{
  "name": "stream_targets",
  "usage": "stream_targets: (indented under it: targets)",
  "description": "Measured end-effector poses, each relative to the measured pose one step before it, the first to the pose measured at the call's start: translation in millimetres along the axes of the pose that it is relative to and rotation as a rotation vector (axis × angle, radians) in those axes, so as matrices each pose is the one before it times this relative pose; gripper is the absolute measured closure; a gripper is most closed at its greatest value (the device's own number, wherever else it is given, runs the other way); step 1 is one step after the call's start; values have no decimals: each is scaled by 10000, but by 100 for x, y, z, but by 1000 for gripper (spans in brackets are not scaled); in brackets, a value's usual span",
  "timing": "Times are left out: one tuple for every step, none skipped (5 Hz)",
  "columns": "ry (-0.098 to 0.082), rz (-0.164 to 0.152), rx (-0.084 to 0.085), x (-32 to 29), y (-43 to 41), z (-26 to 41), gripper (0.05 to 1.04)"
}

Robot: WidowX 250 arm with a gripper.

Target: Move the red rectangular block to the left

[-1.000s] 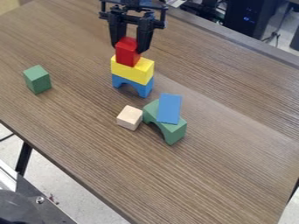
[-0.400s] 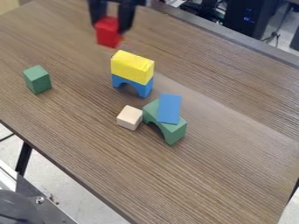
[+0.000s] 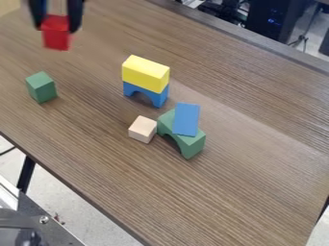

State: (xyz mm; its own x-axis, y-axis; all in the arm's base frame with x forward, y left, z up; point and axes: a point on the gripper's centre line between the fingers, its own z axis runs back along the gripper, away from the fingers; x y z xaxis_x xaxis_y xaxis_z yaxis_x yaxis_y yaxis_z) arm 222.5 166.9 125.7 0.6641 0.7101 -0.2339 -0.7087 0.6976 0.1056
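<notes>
Gripper [image 3: 56, 28] hangs over the upper left of the table [image 3: 244, 192], its two fingers [image 3: 75, 17] parted by about the width of the red block [image 3: 56, 42] and closed on it from either side. The block sits between the tips, roughly upright, its lower part poking out beneath them (a bit blurred, but the grasp reads plainly enough). Below the gripper in the view, apart from it and a little to its left, is a green block [image 3: 40, 89] on the table. Down and to the gripper's right in the view, a yellow block [image 3: 145, 74] rests on a blue arch [image 3: 146, 94]. Farther down that way are a pale wooden cube [image 3: 141, 129] and, just beside it, a green arch [image 3: 186, 144] with a flat blue block [image 3: 186, 119] lying on top.
</notes>
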Motion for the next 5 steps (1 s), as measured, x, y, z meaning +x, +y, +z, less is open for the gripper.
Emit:
stream_targets:
  targets:
    - [-117,1209,7,540,558,-1438,515]
    - [9,379,46,-149,-257,-205,515]
    - [214,31,47,-472,192,-1142,515]
    - [-156,-2272,-534,-242,-1463,-420,515]
    - [-404,-2462,564,154,-1726,-134,514]
